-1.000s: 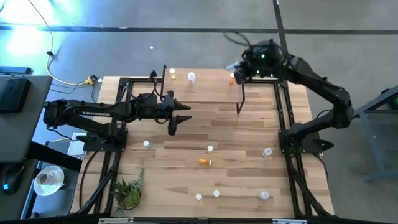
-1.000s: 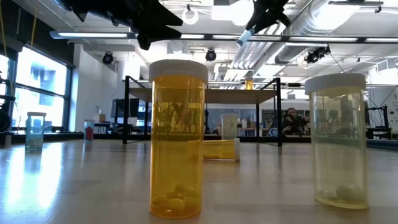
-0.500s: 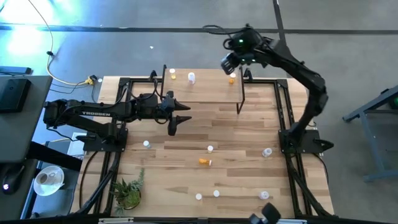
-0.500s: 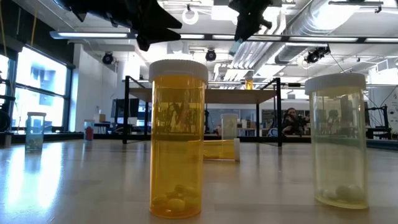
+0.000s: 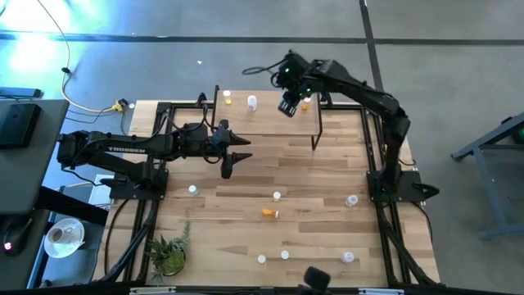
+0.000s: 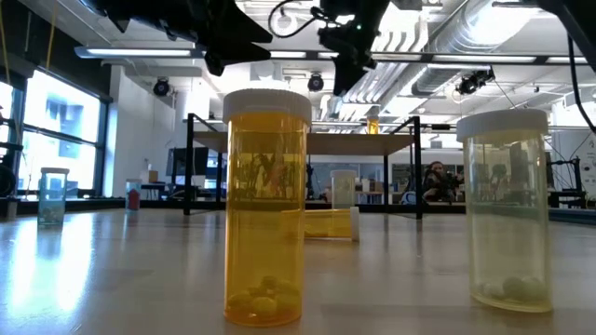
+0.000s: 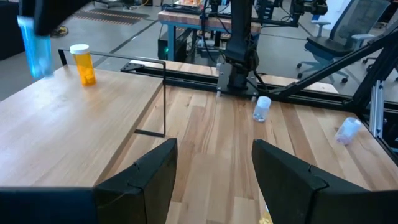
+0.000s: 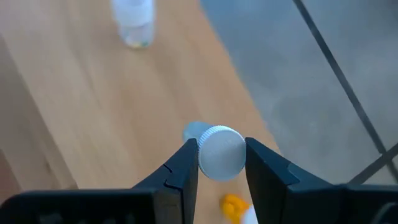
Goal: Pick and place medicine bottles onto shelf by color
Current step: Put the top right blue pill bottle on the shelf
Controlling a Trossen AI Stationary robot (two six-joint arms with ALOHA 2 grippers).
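Observation:
My right gripper (image 5: 288,105) hangs over the shelf (image 5: 266,123) at the table's far side, shut on a bluish medicine bottle (image 7: 34,46) with a white cap (image 8: 221,152). On the shelf stand an orange bottle (image 5: 228,100), a white one (image 5: 252,102) and another orange one (image 5: 304,104). My left gripper (image 5: 240,156) waits open and empty above the table, left of centre, level with the shelf's near edge. In the low view, an orange bottle (image 6: 266,205) and a yellowish bottle (image 6: 506,209) stand close up. My right gripper pinches the bluish bottle between its two fingers at the white cap's sides (image 8: 202,155). The fingers come slanting down from above. The bottle hangs below them, its body (image 8: 194,130) pointing down, clear of the shelf board.
Several more bottles stand scattered over the near half of the table (image 5: 327,164), and an orange one (image 5: 270,213) lies on its side. A small plant (image 5: 169,254) sits at the near left corner. A person (image 6: 433,181) sits far back in the room.
My right gripper has swung from the shelf's right end toward the table's left and a little down, carrying the bluish bottle over the shelf. It has rolled and tipped further downward on the way.

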